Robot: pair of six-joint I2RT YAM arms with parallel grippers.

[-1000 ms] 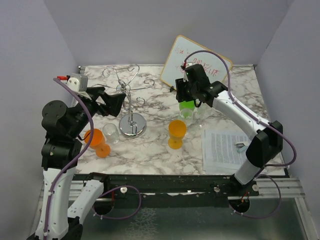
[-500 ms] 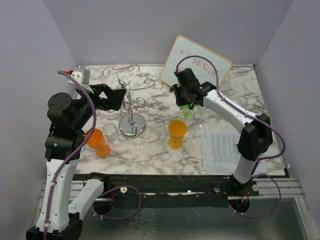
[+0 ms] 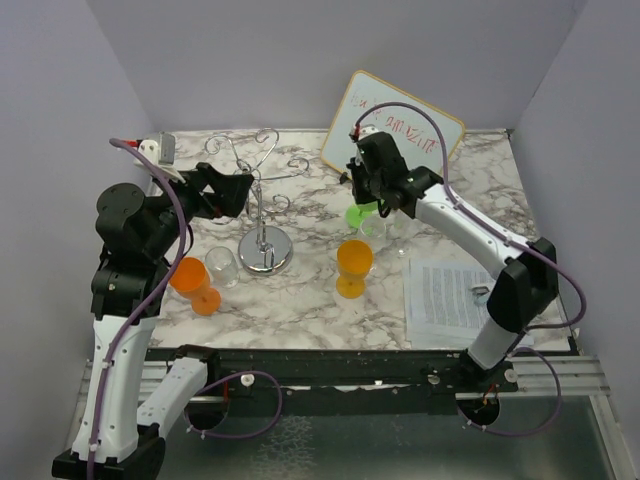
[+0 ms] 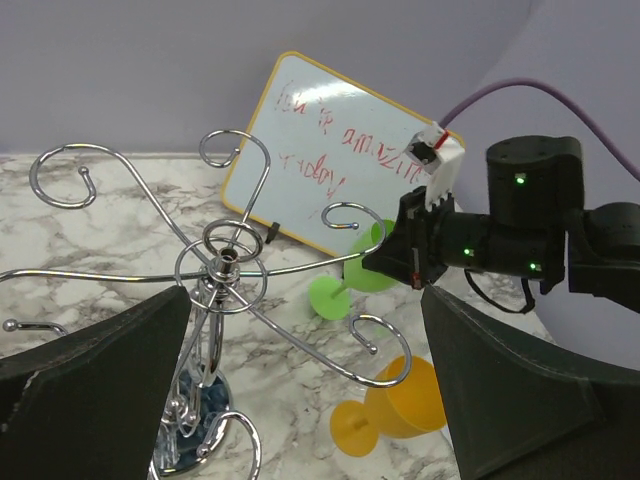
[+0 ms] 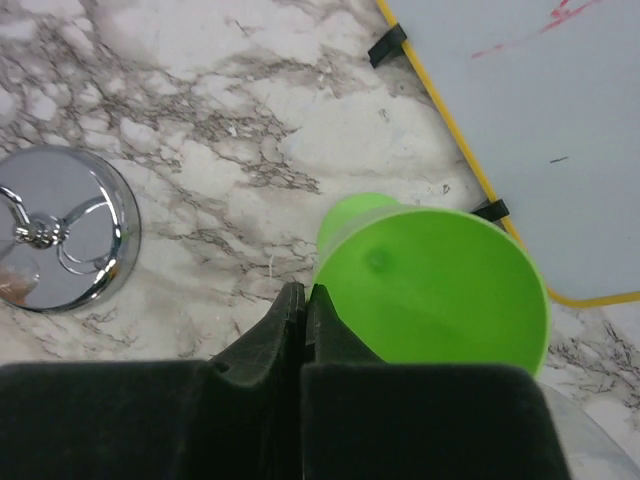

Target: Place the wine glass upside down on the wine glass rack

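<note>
The green wine glass (image 3: 357, 214) (image 4: 337, 297) hangs tilted above the table, foot towards the rack. My right gripper (image 3: 374, 198) (image 5: 305, 292) is shut on the rim of its bowl (image 5: 440, 290); the jaws look pressed together with the thin wall between them. The wine glass rack (image 3: 262, 205) (image 4: 222, 262), silver wire with curled arms, stands on its round chrome base (image 5: 60, 240) left of centre. Just left of the rack's top hovers my left gripper (image 3: 238, 190) (image 4: 310, 400), open wide and holding nothing.
An orange glass (image 3: 353, 263) (image 4: 400, 400) stands in front of the green one. Another orange glass (image 3: 192, 281) and a clear one (image 3: 222, 265) sit by the rack base. A whiteboard (image 3: 395, 125) leans at the back; a paper sheet (image 3: 445, 295) lies right.
My right gripper has closed on the green glass rim, and the glass, which stood upright, now hangs tilted off the table. The left arm shifted slightly, still open.
</note>
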